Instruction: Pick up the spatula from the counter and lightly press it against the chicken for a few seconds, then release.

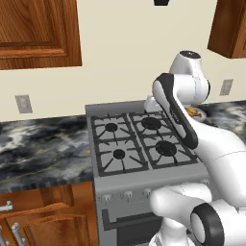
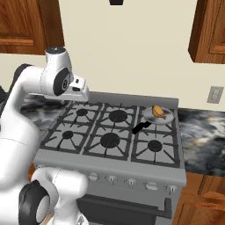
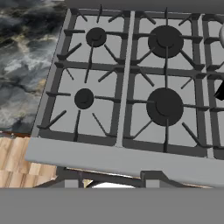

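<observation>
One chicken point(image 2: 158, 112) well right of tool point(image 2: 81, 93)

— Can you read any lettering from up there?
— Nothing legible. The stove point(image 2: 110, 140) below me shows no brand, its knobs point(image 2: 132, 182) have no readable marks, and the wall outlet point(image 2: 215, 94) is plain.

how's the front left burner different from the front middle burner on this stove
The front left burner has a small dark cap; the front middle burner has a clearly bigger one. The front left burner sits beside the marble counter; the front middle burner lies in the centre column, nearer the pan's black handle. Both are round, dark and have nothing on them.
</observation>
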